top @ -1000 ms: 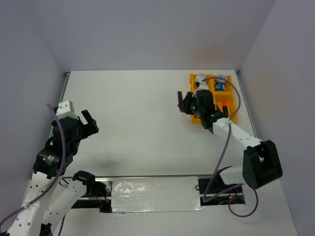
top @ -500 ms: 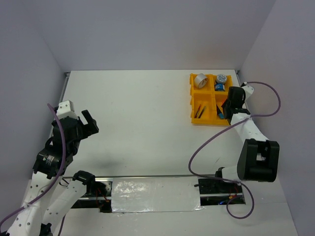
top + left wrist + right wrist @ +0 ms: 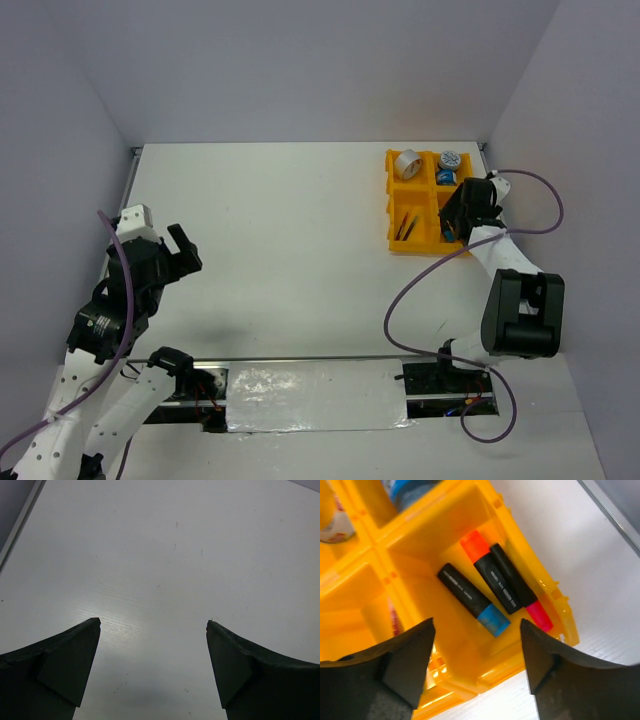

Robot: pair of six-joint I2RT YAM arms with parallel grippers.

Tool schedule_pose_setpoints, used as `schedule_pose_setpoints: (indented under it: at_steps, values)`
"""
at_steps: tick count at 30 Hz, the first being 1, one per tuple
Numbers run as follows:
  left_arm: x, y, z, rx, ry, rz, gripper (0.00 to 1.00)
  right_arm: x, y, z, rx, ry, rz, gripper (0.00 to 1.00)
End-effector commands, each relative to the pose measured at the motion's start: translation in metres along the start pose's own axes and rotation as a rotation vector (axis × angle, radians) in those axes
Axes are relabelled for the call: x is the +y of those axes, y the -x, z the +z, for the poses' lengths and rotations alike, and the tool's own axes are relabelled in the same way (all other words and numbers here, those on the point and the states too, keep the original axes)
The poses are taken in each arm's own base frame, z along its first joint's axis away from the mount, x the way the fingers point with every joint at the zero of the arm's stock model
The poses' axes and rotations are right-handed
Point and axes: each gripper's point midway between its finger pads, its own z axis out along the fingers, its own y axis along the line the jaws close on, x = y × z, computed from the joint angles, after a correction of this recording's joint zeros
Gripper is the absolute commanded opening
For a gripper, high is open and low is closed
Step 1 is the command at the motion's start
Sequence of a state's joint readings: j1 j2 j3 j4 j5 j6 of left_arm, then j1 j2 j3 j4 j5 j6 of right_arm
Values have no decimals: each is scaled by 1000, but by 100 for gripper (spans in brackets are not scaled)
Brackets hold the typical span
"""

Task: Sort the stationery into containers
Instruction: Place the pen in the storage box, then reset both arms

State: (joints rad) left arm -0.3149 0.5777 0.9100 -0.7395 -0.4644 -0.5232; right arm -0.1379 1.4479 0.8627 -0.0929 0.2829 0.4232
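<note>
So all the stationery sat in the yellow tray (image 3: 389, 215) at the far right corner of the table (image 3: 290, 230) – nothing was loose on the table itself. The silver tape ring (image 3: 406, 165) was in the far-left compartment and the two blue-white tape rolls (image 3: 446, 168) shared the far-right one. The two thin pens (image 3: 405, 225) lay at a slant in the near-left one. The near-right compartment held the three highlighters. The wrist view showed them lying side by side, only the last two touching: the blue-capped one (image 3: 472, 600), the orange-capped one (image 3: 487, 567) and the pink-capped one (image 3: 520, 592), which lay against the outer wall. The right claw (image 3: 476, 630) hung over that same compartment with its fingers spread wide and nothing between them, so it was released. The left claw (image 3: 153, 622) was way over on the left side, well apart from the tray – also spread open and empty, with only bare table under it.
</note>
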Motion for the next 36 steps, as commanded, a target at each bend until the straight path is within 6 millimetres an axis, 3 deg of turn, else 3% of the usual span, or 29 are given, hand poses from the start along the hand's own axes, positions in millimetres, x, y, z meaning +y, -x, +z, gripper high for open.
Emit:
schedule_pose_setpoints:
  at_steps: [1, 5, 6, 8, 11, 12, 16, 17, 19, 23, 25, 30, 36]
  values:
    - [-4, 6, 1, -27, -16, 1, 99, 15, 36, -21, -94, 82, 27, 78]
    - [-3, 4, 4, -11, 2, 6, 99, 21, 41, -33, -95, 112, 30, 90]
    - [-2, 4, 5, -8, 10, 5, 99, 27, 43, -42, -98, 150, 27, 99]
    - [3, 3, 8, 3, 56, 1, 99, 38, 42, -57, -101, 196, 3, 100]
    - [18, 5, 9, 2, 144, -17, 99, 69, 26, -104, -100, 316, -117, 100]
    - [21, 6, 10, -1, 160, -23, 99, 82, 17, -132, -107, 380, -178, 100]
    - [31, 12, 10, -27, 182, -47, 99, 86, -12, -195, -136, 497, -287, 100]
    - [32, 13, 10, -31, 183, -50, 99, 81, -13, -214, -156, 546, -280, 100]
    - [35, 16, 6, -48, 184, -59, 99, 75, -27, -228, -145, 587, -290, 100]
    - [38, 24, -7, -109, 168, -90, 99, 57, -25, -266, -175, 685, -264, 100]
    - [41, 30, -18, -165, 152, -119, 99, 46, -16, -292, -218, 747, -255, 100]
    - [49, 38, -39, -248, 141, -178, 99, 10, 6, -334, -317, 776, -223, 100]
    - [57, 44, -58, -329, 124, -230, 99, -5, 12, -346, -368, 787, -170, 100]
